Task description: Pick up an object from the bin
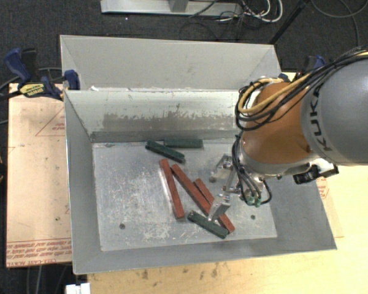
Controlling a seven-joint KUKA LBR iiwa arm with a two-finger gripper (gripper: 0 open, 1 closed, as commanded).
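My gripper (221, 185) hangs low over the right part of the bin floor, open, one fingertip (221, 165) toward the back and the other (219, 207) toward the front. A short red stick (203, 192) lies slanted just left of the gap between them, its lower end running under the front finger. A dark green stick (207, 224) lies across that end, right beside the front fingertip. A second red stick (187, 181) lies parallel, just to the left. Nothing is gripped.
A long red stick (172, 190) lies further left, next to a pale clear strip. Two dark green sticks (166, 151) (185, 143) rest near the back wall. The arm's orange cover and cables hang over the bin's right side.
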